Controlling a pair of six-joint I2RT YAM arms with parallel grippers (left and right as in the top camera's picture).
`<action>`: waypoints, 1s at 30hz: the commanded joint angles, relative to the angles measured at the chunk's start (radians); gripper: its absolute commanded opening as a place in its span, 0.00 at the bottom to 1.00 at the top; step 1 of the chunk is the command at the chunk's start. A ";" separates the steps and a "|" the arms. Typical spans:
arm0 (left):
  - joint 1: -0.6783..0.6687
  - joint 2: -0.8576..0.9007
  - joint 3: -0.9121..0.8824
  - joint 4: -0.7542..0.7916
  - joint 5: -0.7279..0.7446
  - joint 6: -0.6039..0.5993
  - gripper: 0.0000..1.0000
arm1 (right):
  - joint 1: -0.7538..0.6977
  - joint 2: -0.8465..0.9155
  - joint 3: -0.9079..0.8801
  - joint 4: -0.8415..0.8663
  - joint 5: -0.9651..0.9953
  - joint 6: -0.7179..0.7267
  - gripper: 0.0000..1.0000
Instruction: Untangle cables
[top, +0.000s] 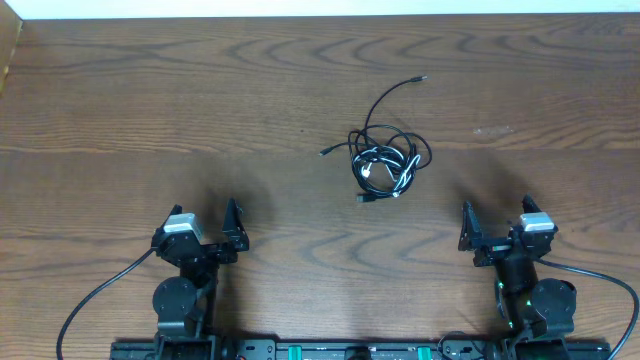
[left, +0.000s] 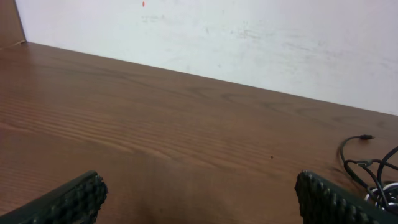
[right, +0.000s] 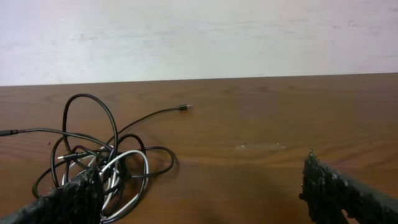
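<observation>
- Two black two-finger claws, both spread wide, nothing btwn the fingers: L gripper (top: 205, 225) at approx 7 o'clock of the overhead view, R gripper (top: 497, 225) at approx 5 o'clock.
- Several thin black flexible cables (top: 385, 160) lie in one knotted heap on the brown wood-grain table (top: 150, 100), just off centre twd 2 o'clock.
- Heap sits approx 2 o'clock from L gripper and 10 o'clock from R gripper, well apart from both.
- One thin white cable (top: 372, 168) is looped inside the heap, w/ black loops around it.
- One black strand leaves the heap twd 1 o'clock and ends in a small black plug (top: 423, 78) lying flat on the wood.
- L wrist cam: only the heap's edge shows, at 4 o'clock of frame, beside the right-hand finger.
- R wrist cam: heap at 8 o'clock of frame, its lower part hidden behind the left-hand finger; plug near centre.
</observation>
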 joint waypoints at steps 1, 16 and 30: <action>0.004 0.000 0.025 -0.019 -0.005 -0.009 0.98 | 0.005 -0.006 -0.002 -0.005 0.008 -0.012 0.99; 0.004 0.000 0.074 -0.023 -0.005 -0.008 0.98 | 0.005 -0.006 -0.002 -0.005 0.008 -0.012 0.99; 0.004 0.000 0.103 -0.104 -0.006 -0.006 0.98 | 0.005 -0.006 -0.002 -0.005 0.008 -0.012 0.99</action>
